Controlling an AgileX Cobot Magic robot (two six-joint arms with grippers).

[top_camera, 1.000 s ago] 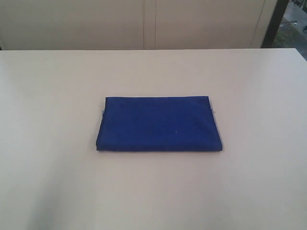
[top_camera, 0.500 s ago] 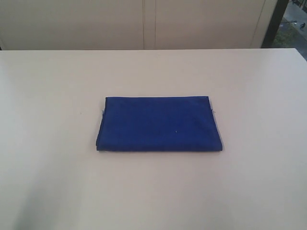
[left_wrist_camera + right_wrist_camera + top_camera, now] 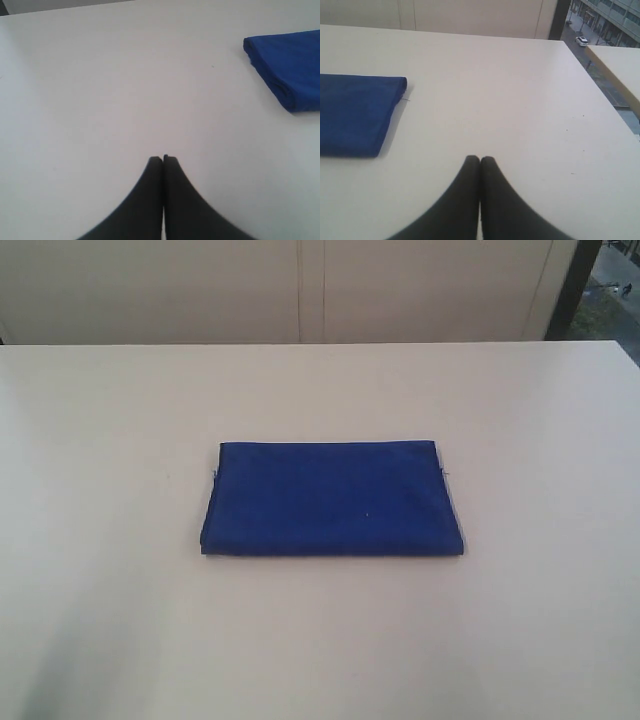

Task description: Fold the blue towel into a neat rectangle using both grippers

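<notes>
Nothing has been moved: the towel (image 3: 330, 498) lies folded, left gripper (image 3: 163, 159) and right gripper (image 3: 480, 159) shut empty, apart from it; folding is judged done.

The blue towel (image 3: 330, 500) lies folded flat and low at the middle of the table (image 3: 110, 620); bare tabletop runs round it at 3, 6, 9 and 12 o'clock, broadest at 6; past the far edge at 12 o'clock a pale panelled wall (image 3: 300, 290) closes that side; a dark post (image 3: 580, 285) stands beyond the far corner at about 1 o'clock; the left gripper (image 3: 163, 159), jaws pressed together, hangs over bare surface well apart from the towel; the right gripper (image 3: 480, 159), likewise closed, has an open stretch of table between it and the towel's side.
</notes>
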